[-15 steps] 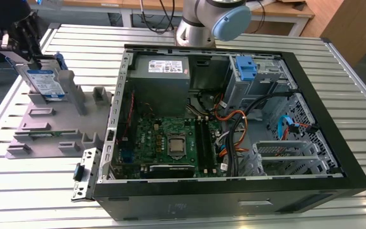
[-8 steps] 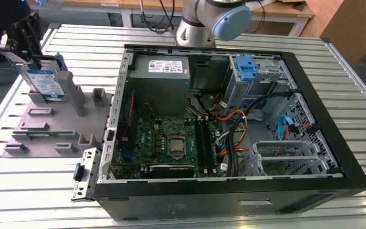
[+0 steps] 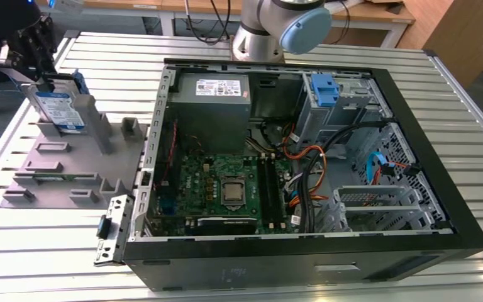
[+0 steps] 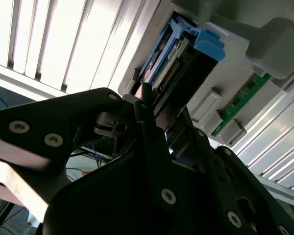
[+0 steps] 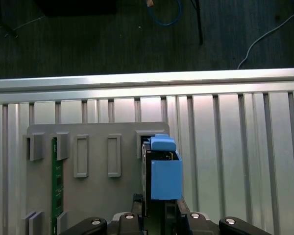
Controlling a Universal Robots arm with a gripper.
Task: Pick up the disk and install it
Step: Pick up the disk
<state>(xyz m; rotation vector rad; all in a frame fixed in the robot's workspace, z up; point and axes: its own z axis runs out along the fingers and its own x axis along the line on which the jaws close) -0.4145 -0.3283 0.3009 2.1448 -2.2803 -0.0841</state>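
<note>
Evidently you are only starting: the black gripper (image 3: 47, 80) is sitting atop the flat silver-grey blue-framed disk (image 3: 58, 108), standing upright in the grey plastic rack (image 3: 53, 167) outside the open black computer case (image 3: 309, 261); whether it is clamping, I cannot tell.

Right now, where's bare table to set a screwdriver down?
Bare slatted aluminium table in the exterior view's lower left, beside the grey fixture plate; another strip on that view's right of the open black computer case. Crowded: around the gripper at the upright blue-framed silver disk, and inside the cabled case.
</note>
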